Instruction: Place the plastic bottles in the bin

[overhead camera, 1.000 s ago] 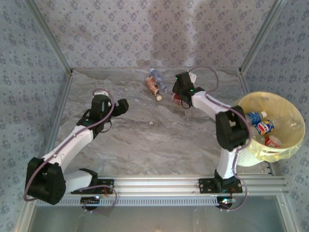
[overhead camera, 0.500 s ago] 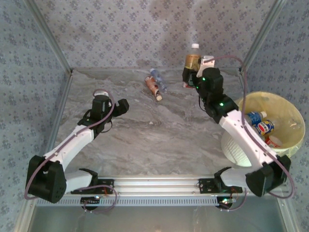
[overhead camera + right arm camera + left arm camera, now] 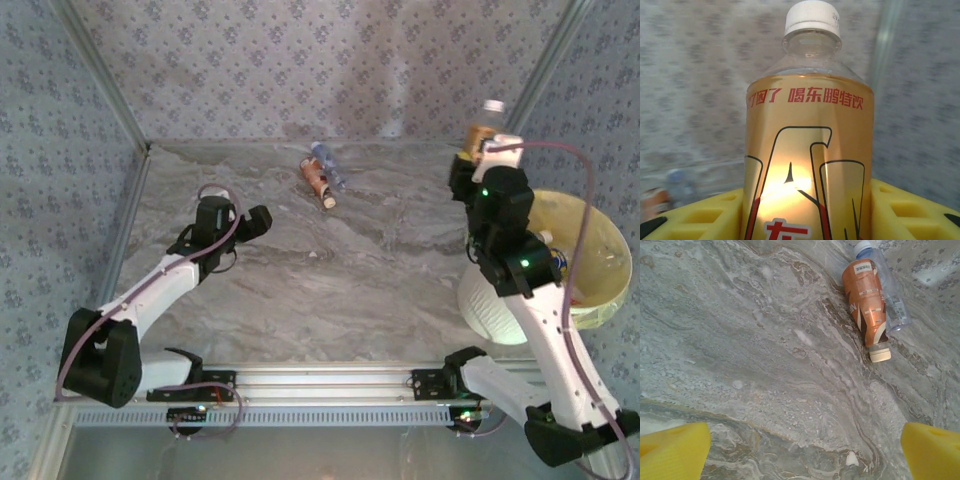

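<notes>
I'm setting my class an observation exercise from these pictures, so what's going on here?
The right tool holds a gold-labelled bottle upright, up near the bin at the far right of the table. The left tool hangs open over the table, facing an orange-labelled bottle and a clear bottle lying side by side near the far edge, not yet binned.

A grey marbled tabletop sits between floral-patterned walls, an aluminium rail along its near edge.
</notes>
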`<state>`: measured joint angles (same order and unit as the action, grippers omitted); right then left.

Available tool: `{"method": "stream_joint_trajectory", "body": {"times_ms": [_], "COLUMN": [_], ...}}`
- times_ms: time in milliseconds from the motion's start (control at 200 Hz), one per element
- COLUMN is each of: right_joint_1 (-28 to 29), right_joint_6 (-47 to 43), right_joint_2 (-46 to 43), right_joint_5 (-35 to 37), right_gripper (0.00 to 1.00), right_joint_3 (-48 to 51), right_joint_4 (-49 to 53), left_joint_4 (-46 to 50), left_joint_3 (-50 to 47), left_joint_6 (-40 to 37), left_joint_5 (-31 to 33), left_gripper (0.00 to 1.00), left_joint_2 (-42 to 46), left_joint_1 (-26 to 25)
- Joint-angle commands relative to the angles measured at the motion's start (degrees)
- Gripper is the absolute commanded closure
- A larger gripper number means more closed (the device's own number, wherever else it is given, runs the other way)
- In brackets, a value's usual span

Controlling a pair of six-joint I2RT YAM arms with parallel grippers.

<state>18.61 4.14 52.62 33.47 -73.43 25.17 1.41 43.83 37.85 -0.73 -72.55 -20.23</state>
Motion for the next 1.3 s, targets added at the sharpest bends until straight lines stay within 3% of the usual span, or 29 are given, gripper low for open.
{"method": "stream_joint_trajectory", "body": {"times_ms": [0,140,295,400,440,455,475,804,959,1294], "right_joint_1": [-3.69,-11.20,-20.28,-24.71,-25.17,-25.24,-25.29,-25.17,-25.20,-24.10], "right_joint_6": [3.44,7.79,11.01,13.52,13.90,14.03,14.04,14.03,12.85,11.19], "right_joint_2": [-4.37,-7.42,-7.03,-4.58,-3.94,-3.69,-3.50,-4.21,-5.74,-10.00], "right_joint_5": [11.64,11.62,5.16,-0.97,-2.17,-2.32,-2.37,-1.24,-5.06,-33.24], "right_gripper": [0.54,0.53,0.49,0.29,0.17,0.04,0.00,0.00,0.00,0.00], "right_joint_3": [-2.36,-2.25,-2.72,-4.30,-4.81,-4.98,-5.22,-6.31,-5.38,1.86], "right_joint_4": [12.07,22.06,28.05,31.22,31.28,31.22,30.97,26.58,24.36,9.60], "left_joint_4": [-2.19,-2.81,-3.08,-3.52,-3.56,-3.60,-3.61,-1.78,0.02,2.58], "left_joint_3": [2.11,3.21,4.58,4.63,4.60,4.59,4.51,4.94,6.44,10.93], "left_joint_6": [1.42,1.85,2.14,2.59,2.84,2.82,2.85,3.53,4.48,7.69], "left_joint_5": [-1.70,-2.62,-4.36,-5.00,-5.07,-5.13,-5.16,-4.10,-4.10,-3.57], "left_gripper": [0.02,0.02,0.02,0.02,0.02,0.02,0.02,0.02,0.02,0.02], "left_joint_2": [-0.68,-2.27,-4.45,-5.26,-5.40,-5.39,-5.35,-5.97,-7.48,-12.36], "left_joint_1": [0.37,0.37,0.28,0.12,0.06,0.03,0.01,0.02,0.01,-1.88]}}
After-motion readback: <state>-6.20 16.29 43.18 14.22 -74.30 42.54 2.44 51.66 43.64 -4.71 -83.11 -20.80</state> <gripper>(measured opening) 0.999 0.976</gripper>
